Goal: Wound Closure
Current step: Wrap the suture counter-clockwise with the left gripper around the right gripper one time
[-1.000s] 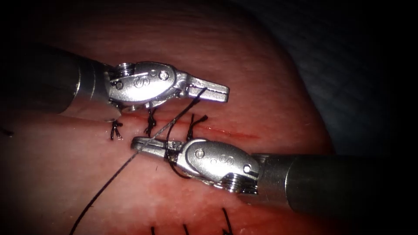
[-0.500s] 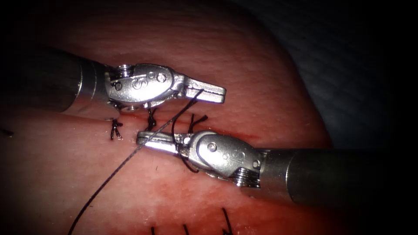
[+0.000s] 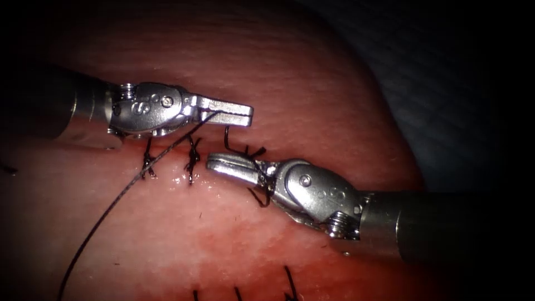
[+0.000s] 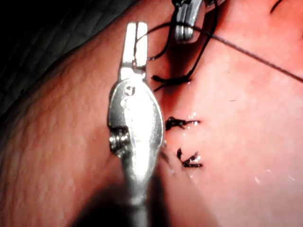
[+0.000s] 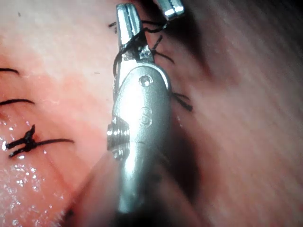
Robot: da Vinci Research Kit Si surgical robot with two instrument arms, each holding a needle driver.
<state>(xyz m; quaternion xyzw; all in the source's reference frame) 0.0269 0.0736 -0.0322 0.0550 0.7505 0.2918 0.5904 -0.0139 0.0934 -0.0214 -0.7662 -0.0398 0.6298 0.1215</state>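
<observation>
The left pincer (image 3: pixel 239 114) was closed on the thread (image 3: pixel 111 203) near its tip, at about 10 o'clock in the endoscope view. Compared with one second before, it had moved away toward 9 o'clock, and the right pincer (image 3: pixel 223 163) had moved toward 3 o'clock, so the two tools had drawn apart. The right pincer carried a loop of thread wound around it near its hinge; whether its jaws gripped anything, I could not tell. In my judgement, this separation meant that a knot was being pulled down on the cut (image 3: pixel 184 146), but it was not yet snug.

Going outward, a long strand ran from the left pincer toward 7 o'clock over the tissue (image 3: pixel 312 83). I counted two tools, one long strand, and three stitches (image 3: pixel 147 164) standing on the cut, the third one being under the right pincer. More short thread ends (image 3: pixel 290 287) showed at 6 o'clock. I could not make out the needle.
</observation>
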